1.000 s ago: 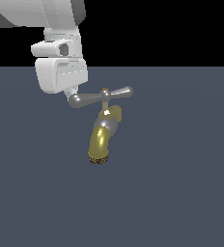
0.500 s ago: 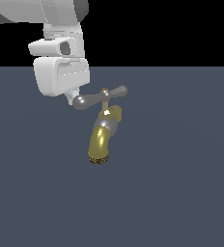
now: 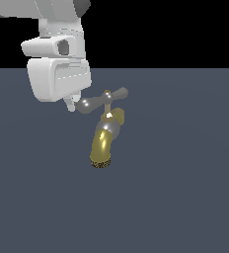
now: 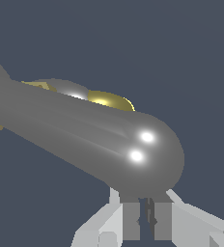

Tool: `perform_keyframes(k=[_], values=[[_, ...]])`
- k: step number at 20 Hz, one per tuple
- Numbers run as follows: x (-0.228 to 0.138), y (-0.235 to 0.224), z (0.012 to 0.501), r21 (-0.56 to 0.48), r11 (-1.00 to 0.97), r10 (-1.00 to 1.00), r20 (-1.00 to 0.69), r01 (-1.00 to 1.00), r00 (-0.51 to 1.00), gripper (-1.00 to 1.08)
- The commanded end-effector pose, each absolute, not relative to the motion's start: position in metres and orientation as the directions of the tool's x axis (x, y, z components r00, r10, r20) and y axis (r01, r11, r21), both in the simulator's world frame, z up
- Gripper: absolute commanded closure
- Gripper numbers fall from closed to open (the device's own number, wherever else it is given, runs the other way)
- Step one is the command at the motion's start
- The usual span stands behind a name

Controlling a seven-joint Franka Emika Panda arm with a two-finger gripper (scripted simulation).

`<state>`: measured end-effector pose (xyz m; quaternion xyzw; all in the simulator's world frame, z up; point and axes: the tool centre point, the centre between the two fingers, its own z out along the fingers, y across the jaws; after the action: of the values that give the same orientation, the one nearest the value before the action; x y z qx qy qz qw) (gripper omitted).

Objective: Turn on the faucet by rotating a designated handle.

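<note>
The gripper (image 4: pixel 147 212), fingers pressed nearly together, touches the handle's (image 3: pixel 102 101) rounded end; likely to push it. The faucet (image 3: pixel 105 139) hangs below

Handle (image 4: pixel 85 140) hides most of faucet (image 4: pixel 109 100).

One faucet (image 3: pixel 105 140) is showing in the exterior view, just beside and below the gripper (image 3: pixel 70 105). One handle (image 3: pixel 102 100) is sitting on top of it, consisting of two rounded arms, with the end of the nearer arm lying at the gripper's fingertips. One curved spout is hanging beneath the handle. One gripper is appearing, carrying two fingers (image 4: pixel 129 218) that are standing nearly together. One arm is carrying it.
</note>
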<state>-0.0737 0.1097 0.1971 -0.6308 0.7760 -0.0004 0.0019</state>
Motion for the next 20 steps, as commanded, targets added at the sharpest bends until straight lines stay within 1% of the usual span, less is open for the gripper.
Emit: perform_keyframes(k=[1,2,20], values=[[-0.078,0.099,0.197,0.000,0.221,-0.975,0.000,-0.975,-0.221,1.08],[-0.076,0.109,0.197,-0.003,0.204,-0.979,-0.001,-0.979,-0.204,1.08],[-0.104,0.019,0.197,0.000,0.219,-0.976,0.000,-0.976,-0.219,1.08]])
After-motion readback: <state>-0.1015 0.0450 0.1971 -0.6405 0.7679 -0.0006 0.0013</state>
